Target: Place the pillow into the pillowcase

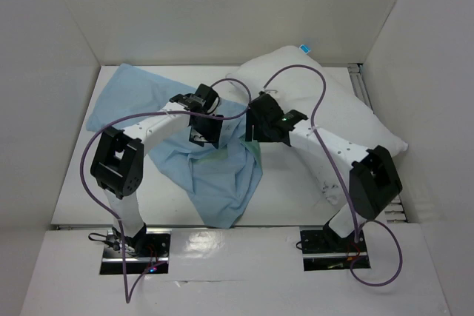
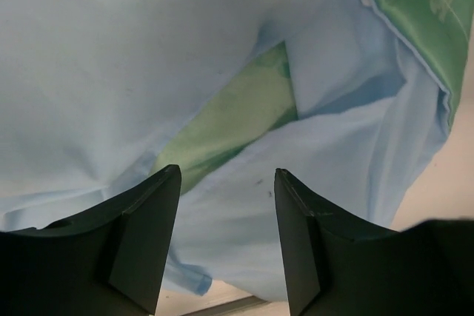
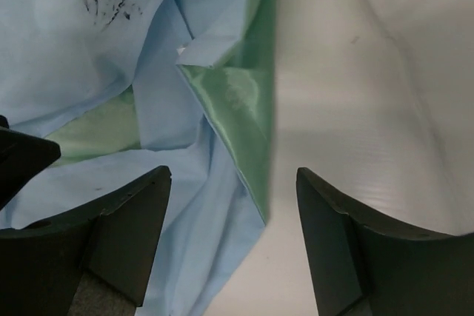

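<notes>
white table (image 1: 174, 201), limp blue pillowcase (image 1: 222, 183) with shiny green folds, plump white pillow (image 1: 341, 109), left pincer (image 2: 226, 190) and right pincer (image 3: 233, 190) spread

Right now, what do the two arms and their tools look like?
Both the left arm and right arm have white links with boxy black joint housings and a looping purple cable. The left tool and right tool each have two dark, wedge-shaped fingers. A green light shows on the right wrist.
</notes>
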